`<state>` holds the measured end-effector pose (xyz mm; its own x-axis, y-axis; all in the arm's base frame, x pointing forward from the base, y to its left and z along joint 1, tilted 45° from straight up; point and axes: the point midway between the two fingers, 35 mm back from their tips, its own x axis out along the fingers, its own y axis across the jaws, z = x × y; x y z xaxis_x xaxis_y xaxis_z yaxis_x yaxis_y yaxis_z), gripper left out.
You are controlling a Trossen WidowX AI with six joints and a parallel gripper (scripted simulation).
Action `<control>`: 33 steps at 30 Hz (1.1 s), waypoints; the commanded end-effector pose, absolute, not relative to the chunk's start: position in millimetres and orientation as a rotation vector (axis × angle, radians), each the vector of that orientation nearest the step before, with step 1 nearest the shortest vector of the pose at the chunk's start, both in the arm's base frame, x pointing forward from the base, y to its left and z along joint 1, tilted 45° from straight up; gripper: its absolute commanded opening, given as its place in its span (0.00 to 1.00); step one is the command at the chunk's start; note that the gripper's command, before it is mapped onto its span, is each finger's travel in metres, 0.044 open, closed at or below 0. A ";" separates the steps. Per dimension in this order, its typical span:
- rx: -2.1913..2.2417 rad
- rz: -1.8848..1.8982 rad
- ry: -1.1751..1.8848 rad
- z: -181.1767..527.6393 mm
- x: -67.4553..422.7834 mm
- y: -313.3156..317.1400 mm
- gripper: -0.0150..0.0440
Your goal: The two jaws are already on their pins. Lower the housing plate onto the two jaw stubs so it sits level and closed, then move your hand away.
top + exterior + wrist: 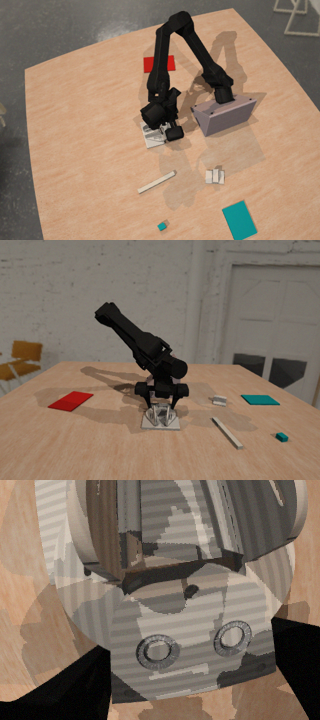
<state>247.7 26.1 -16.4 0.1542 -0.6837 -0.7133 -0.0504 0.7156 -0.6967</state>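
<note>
From the top, the arm [161,54] [129,327] reaches out from its mauve stand [227,121] and folds down over a pale square base [152,144] [160,428], so the hand comes at the work from above. The gripper [165,129] [160,405] [188,639] hides much of the work here. A cream stick [156,182] [227,432] and a small white block with a raised strip [215,176] [219,400] lie well apart from it, out of the way of the job. From outside, the two fingers point down, one on each side of the housing plate [163,405] [190,620], at the back of the base; that straddling grasp leaves the two jaws [155,416] [168,416] [100,525] [260,515] in front untouched. In the wrist view the fingers are clamped on the plate's opposite side edges, which keeps its top face uncovered, and two round rings [158,651] [232,638] show in that face, probably where the jaw stubs come up through the holes. The plate looks close to level, though with shadows breaking up its surface I can't be sure it is fully seated. If it is down, the next move is to spread the fingers evenly and lift straight up, since a sideways drag could tip it off the stubs.
</note>
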 end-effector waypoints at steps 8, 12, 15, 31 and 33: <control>-0.677 -0.508 1.358 -16.9 248.0 25.0 0.85; -0.677 -0.508 1.358 -16.9 248.0 25.0 0.85; -0.677 -0.508 1.358 -16.9 248.0 25.0 0.85; -0.673 -0.506 1.359 -16.5 247.7 26.0 1.00; -0.673 -0.506 1.359 -16.5 247.7 26.0 1.00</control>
<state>247.7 26.1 -16.5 0.1545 -0.6838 -0.7131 -0.0515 0.7152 -0.6970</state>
